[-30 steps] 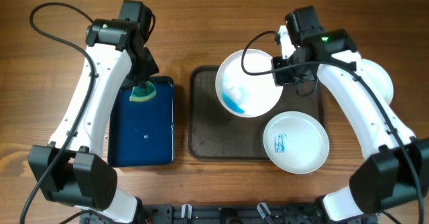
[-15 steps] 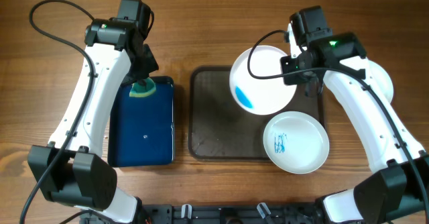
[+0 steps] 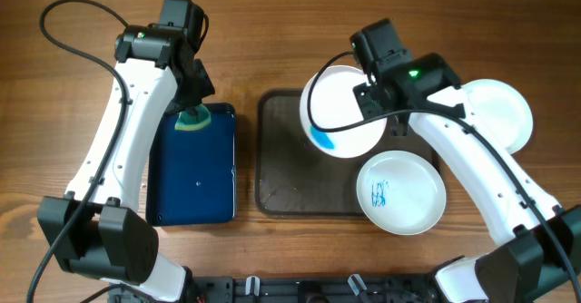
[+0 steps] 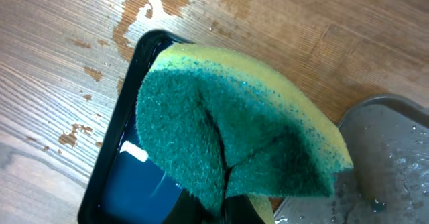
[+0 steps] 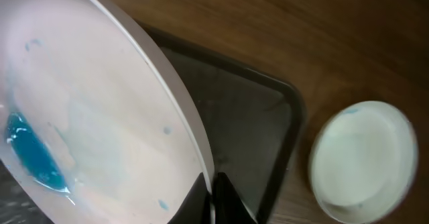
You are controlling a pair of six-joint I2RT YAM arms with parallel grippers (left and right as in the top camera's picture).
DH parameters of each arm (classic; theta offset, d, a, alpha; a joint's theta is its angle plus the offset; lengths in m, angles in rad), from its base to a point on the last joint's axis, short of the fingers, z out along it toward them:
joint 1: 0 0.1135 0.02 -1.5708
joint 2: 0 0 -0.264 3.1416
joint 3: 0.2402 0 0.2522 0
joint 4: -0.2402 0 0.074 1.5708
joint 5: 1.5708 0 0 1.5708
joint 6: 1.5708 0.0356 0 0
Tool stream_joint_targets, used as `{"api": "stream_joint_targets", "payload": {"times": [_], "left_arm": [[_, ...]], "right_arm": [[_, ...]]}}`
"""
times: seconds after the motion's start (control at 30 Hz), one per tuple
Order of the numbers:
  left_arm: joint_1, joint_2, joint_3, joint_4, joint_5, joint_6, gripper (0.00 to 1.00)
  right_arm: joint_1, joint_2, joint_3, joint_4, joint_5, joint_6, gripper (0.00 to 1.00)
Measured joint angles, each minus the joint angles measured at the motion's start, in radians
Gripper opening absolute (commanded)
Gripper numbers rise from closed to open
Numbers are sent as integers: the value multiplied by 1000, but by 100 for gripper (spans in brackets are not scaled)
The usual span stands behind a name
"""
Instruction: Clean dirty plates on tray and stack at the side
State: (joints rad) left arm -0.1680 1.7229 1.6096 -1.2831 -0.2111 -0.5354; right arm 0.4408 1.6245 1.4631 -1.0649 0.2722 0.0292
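Item: plate cleaning, judged roughly one third complete. The tray (image 3: 281, 158) is lying at the centre of the desk (image 3: 272, 31). The right claw (image 3: 377, 99) is clamping the rim of the held plate (image 3: 336, 112) and is carrying it tilted over the tray's 12 o'clock side; a blue smear is showing on its face, so it is counting as unfinished. The second plate (image 3: 401, 192), with a blue scribble left of its centre, is sitting at the tray's 5 o'clock corner, overhanging the rim and awaiting cleaning. The third plate (image 3: 499, 112), looking clean, is resting on the desk at the tray's 2 o'clock, likely starting the stack. The left claw (image 4: 231, 207) is clenching a green and yellow sponge (image 4: 228, 130) over the 12 o'clock end of the blue tray (image 3: 195, 185), which is lying at the grey tray's 9 o'clock.
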Motion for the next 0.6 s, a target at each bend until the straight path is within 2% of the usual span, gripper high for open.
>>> {"api": "stream_joint_targets", "payload": {"times": [0.17,0.33,0.6], "left_arm": [[71,0,0,20,0,0,4],[254,1,0,27,-1,0,4],[512,1,0,53,64,0,4]], "right_arm": [[0,0,0,11,-179,59,5],[4,0,0,44,-329,87,5],[79,110,13,54,-384,113,5]]}}
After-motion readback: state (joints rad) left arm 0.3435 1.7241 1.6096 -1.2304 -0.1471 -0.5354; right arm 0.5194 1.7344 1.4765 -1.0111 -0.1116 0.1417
